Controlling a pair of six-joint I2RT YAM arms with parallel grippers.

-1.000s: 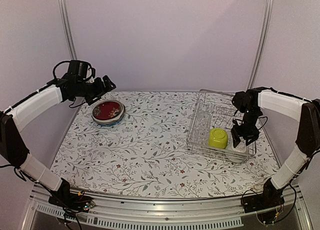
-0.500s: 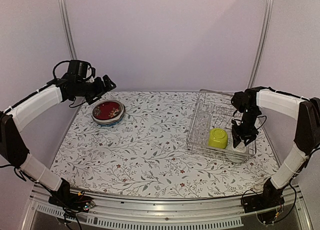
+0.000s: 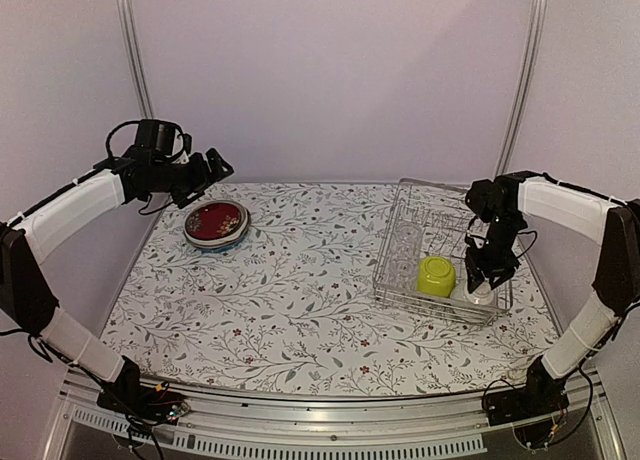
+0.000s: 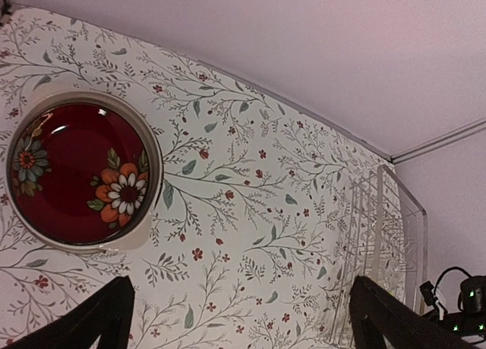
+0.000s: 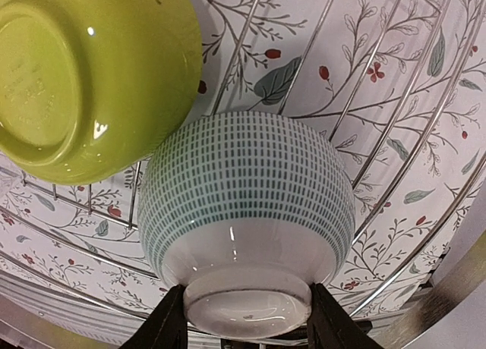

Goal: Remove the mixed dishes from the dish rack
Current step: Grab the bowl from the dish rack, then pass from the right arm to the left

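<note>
The dish rack [image 3: 392, 272] stands at the right of the table. In it lie an upturned lime-green bowl [image 3: 436, 276] and, beside it, an upturned small whitish bowl [image 3: 479, 296] with a teal dash pattern. My right gripper [image 3: 483, 280] reaches into the rack. In the right wrist view its fingers [image 5: 168, 323] press both sides of the whitish bowl's [image 5: 247, 190] foot ring, with the lime-green bowl [image 5: 83, 76] touching it on the left. A clear glass [image 3: 405, 248] stands in the rack. The red floral plate [image 3: 215, 223] rests at the far left of the table. My left gripper [image 3: 215, 168] hovers open above it.
The left wrist view shows the red floral plate [image 4: 76, 171] down to the left, the rack [image 4: 380, 235] far to the right and patterned tablecloth between the wide fingers [image 4: 106, 319]. Rack wires [image 5: 395, 99] run close around the held bowl. Purple walls enclose the table.
My right gripper's fingers have narrowed onto the whitish bowl's foot in the rack. The left arm has not moved.
</note>
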